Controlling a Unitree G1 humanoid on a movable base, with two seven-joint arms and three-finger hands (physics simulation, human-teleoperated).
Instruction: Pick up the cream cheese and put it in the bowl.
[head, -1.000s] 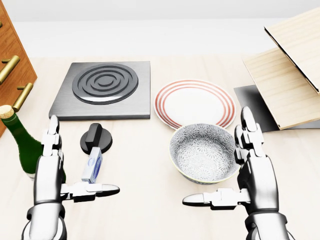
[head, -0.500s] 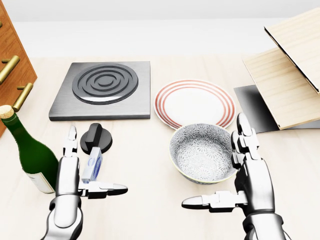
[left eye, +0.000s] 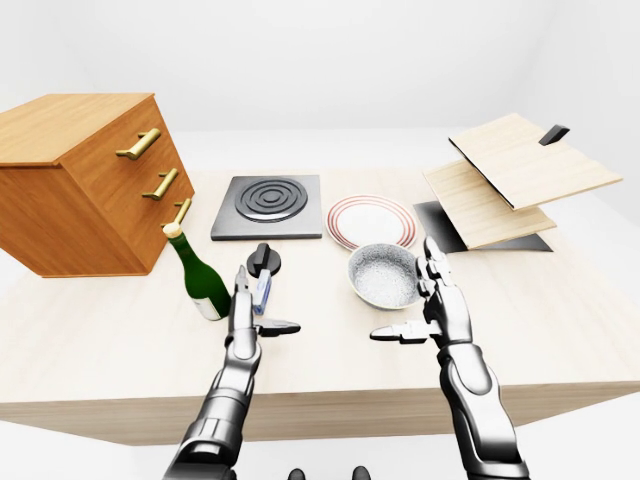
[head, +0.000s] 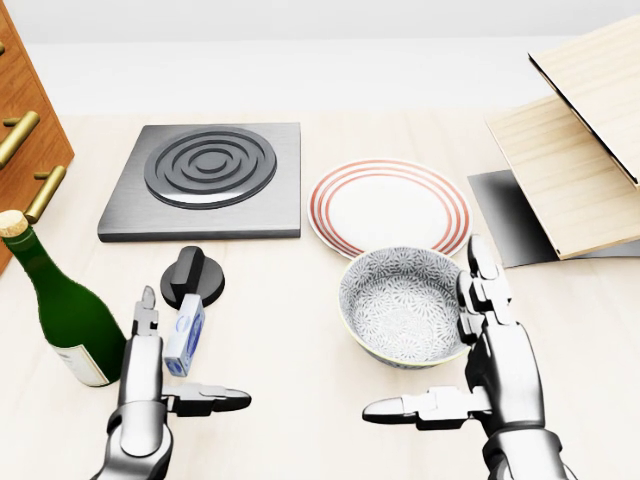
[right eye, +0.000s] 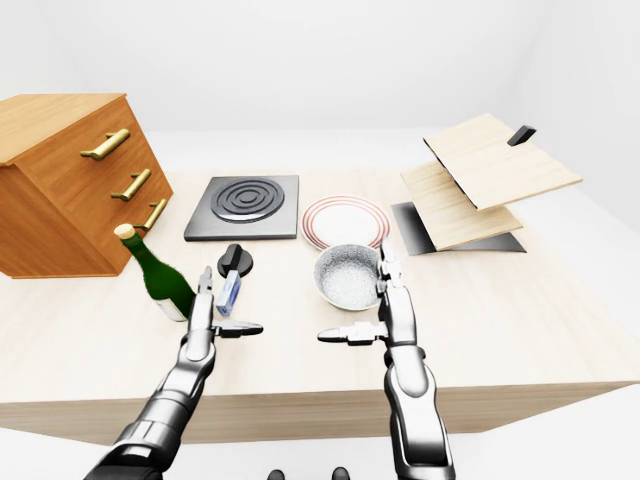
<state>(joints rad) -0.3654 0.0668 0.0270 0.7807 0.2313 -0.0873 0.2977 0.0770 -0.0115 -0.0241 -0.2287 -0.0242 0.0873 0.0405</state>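
Head view: cream cheese (head: 185, 335) just beside open left hand (head: 160, 385).

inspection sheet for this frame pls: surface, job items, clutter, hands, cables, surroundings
Surface: light wood table.
Job's things: cream cheese lying beside the left hand, ungrasped; patterned bowl empty.
Clutter: green bottle, black knob, burner plate, striped plate, wooden boards.
Grippers: left hand open; right hand open beside the bowl.
Cables: nothing seen.
Surroundings: wooden drawer cabinet, white backdrop.
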